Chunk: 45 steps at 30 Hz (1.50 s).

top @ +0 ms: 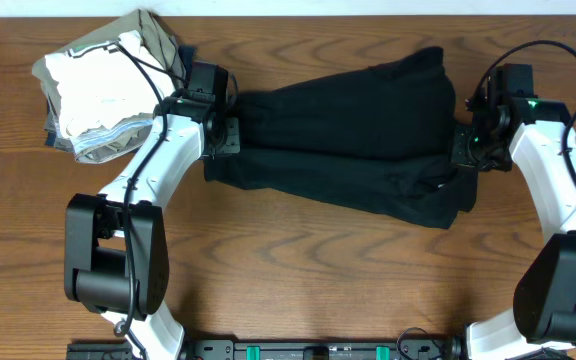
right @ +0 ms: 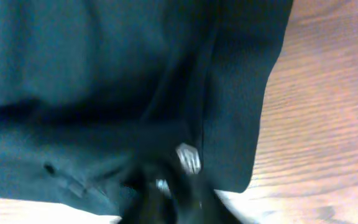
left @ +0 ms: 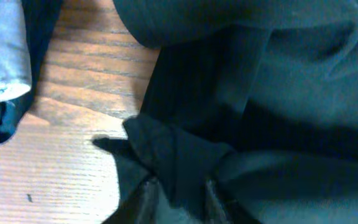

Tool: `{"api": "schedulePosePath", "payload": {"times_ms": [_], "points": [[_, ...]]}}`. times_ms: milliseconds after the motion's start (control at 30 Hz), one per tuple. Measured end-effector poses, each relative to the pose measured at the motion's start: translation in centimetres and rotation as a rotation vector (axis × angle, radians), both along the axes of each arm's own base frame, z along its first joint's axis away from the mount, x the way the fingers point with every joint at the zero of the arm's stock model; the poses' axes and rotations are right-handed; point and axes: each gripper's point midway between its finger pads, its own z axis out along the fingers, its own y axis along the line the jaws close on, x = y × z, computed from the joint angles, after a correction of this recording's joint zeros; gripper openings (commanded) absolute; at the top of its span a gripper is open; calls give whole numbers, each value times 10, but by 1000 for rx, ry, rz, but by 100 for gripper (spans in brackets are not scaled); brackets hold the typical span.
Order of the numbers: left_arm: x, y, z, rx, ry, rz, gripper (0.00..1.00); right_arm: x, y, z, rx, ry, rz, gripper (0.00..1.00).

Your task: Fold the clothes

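Observation:
The black garment [top: 353, 130] lies stretched across the middle of the wooden table, folded over lengthwise. My left gripper [top: 230, 128] is at its left end, opening on a bunched corner of the black fabric [left: 176, 165]. My right gripper [top: 465, 148] is at its right end, starting to open on the black fabric [right: 104, 93] near the garment's edge. A small white patch [right: 188, 157] shows by the right fingers. The logo is hidden.
A stack of folded white, khaki and grey garments [top: 108, 85] sits at the back left, right beside the left arm; its pale edge shows in the left wrist view [left: 5, 56]. Bare wood [top: 318, 270] lies in front of the garment.

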Motion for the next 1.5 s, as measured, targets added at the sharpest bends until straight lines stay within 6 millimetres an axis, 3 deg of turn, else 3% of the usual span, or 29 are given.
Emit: {"api": "schedulePosePath", "payload": {"times_ms": [67,233,333,433,567,733,933,1033,1133,1300,1500], "points": [[0,1,0,0,0,9,47,1,0,0,0,-4,0,55],[1,2,0,8,-4,5,49,1,-4,3,-2,-5,-3,57],[1,7,1,10,2,15,49,7,-5,15,-4,-21,-4,58],[2,13,7,14,12,25,56,15,-5,34,-8,-53,6,60],[20,11,39,-6,-34,-12,65,28,-4,72,-7,-112,44,64],[49,-2,92,-48,-152,-79,71,45,0,123,-15,-222,101,66],[75,-10,129,-57,-255,-130,72,50,5,143,-20,-269,139,66],[91,-13,122,-53,-258,-149,71,48,14,142,-16,-259,167,67],[103,-12,92,-48,-213,-148,66,47,22,141,-10,-255,189,67],[96,1,40,-33,-73,-137,63,46,23,141,-10,-250,196,66],[92,8,29,-31,-36,-123,63,46,23,141,-11,-250,200,66]]}}
